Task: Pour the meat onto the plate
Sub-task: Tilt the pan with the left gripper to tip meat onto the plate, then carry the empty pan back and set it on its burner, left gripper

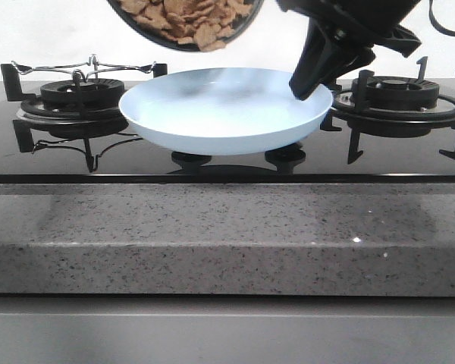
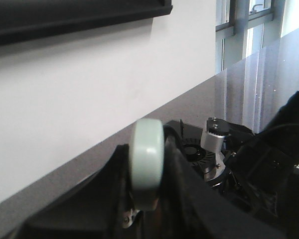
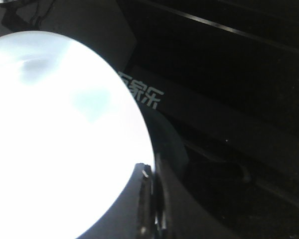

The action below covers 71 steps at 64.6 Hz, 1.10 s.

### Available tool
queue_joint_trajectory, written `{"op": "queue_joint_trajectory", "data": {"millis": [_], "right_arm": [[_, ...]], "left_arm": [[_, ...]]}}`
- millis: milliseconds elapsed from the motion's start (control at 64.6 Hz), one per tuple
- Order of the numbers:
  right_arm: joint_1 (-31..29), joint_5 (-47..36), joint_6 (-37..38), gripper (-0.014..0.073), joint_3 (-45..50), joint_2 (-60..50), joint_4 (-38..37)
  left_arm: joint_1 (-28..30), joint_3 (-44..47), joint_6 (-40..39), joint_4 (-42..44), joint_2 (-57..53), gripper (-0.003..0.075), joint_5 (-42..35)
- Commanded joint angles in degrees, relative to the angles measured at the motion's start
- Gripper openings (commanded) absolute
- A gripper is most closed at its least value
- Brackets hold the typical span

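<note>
The meat [image 1: 186, 19], a heap of reddish-brown chips, lies in a dark pan [image 1: 142, 32] tilted high above the far left part of the plate [image 1: 220, 114]. The plate is pale blue, wide and bare inside. My right gripper [image 1: 307, 85] is shut on its right rim, and the right wrist view shows the fingers [image 3: 148, 199] pinching the edge of the plate [image 3: 55, 124]. In the left wrist view my left gripper [image 2: 147, 167] is shut on a pale green handle [image 2: 148, 149]. The left gripper is out of the front view.
A black glass hob [image 1: 409, 163] has a burner with a grate at the left [image 1: 80, 95] and another at the right [image 1: 394, 95]. Two knobs [image 1: 191, 159] sit under the plate. A speckled grey counter edge [image 1: 227, 235] runs along the front.
</note>
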Motion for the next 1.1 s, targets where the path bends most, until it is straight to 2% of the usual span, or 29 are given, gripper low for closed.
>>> {"op": "queue_joint_trajectory", "data": {"millis": [0, 325, 635, 697, 789, 882, 1006, 1084], "right_arm": [[-0.1, -2.1, -0.5, -0.0068, -1.3, -3.0, 1.8], [-0.1, -2.1, -0.5, -0.0068, -1.3, -3.0, 1.8], [-0.1, -2.1, -0.5, -0.0068, -1.3, -3.0, 1.8], [-0.1, -2.1, -0.5, -0.0068, -1.3, -3.0, 1.8], [-0.1, -2.1, -0.5, -0.0068, -1.3, -3.0, 1.8], [-0.1, -2.1, -0.5, -0.0068, -1.3, -3.0, 1.8], [-0.1, -2.1, -0.5, -0.0068, -1.3, -3.0, 1.8], [-0.1, -2.1, -0.5, -0.0068, -1.3, -3.0, 1.8]], "left_arm": [[-1.0, -2.4, 5.1, -4.9, -2.5, -0.002, 0.7], [-3.9, -2.4, 23.0, -4.6, -2.7, -0.002, 6.4], [-4.0, -2.4, 24.4, -4.4, -2.7, -0.002, 5.6], [-4.0, -2.4, 21.9, -4.4, -2.7, -0.002, 3.8], [-3.8, -2.4, 13.4, -3.9, -2.7, -0.002, -2.6], [-3.1, -2.4, 10.0, -3.1, -2.2, -0.002, -8.0], [0.2, -2.8, 4.3, -3.1, -0.7, -0.002, -9.8], [3.9, -4.1, -3.5, -3.1, 1.2, -0.002, -9.4]]}}
